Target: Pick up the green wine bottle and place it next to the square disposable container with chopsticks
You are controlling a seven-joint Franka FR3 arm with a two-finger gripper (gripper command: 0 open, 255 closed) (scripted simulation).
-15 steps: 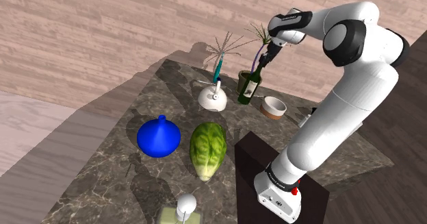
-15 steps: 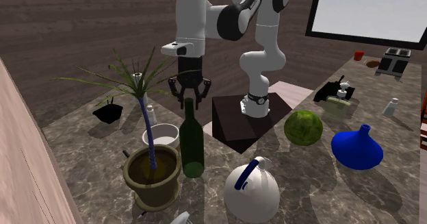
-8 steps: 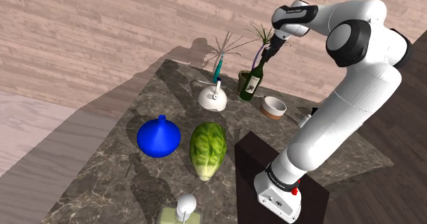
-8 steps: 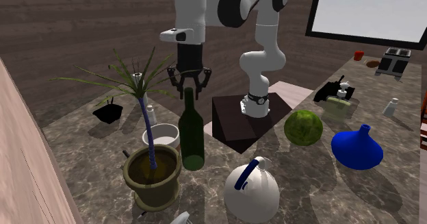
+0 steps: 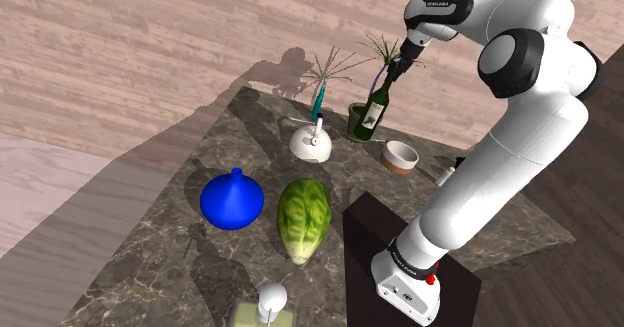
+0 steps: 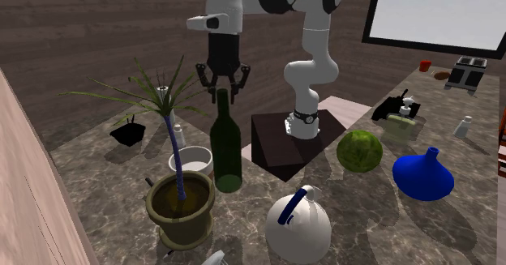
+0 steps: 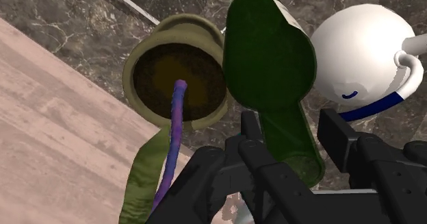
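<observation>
Over by the potted plant, green wine bottle pinched at the neck by the black gripper. Fingers snug against both sides of the glass in the wrist view, so clenched on it, not loose. Hanging a bit tilted in the shoulder view, base low over the marble counter; can't tell if it's touching. Just beside the olive pot, with a white bowl right behind it in the second exterior view and a white jug with a blue handle nearer the camera. Black square container with chopsticks well apart from the bottle, off toward that view's left, past the plant's leaves. Blue vase and a round green melon-looking thing further along the counter, toward that view's right.
</observation>
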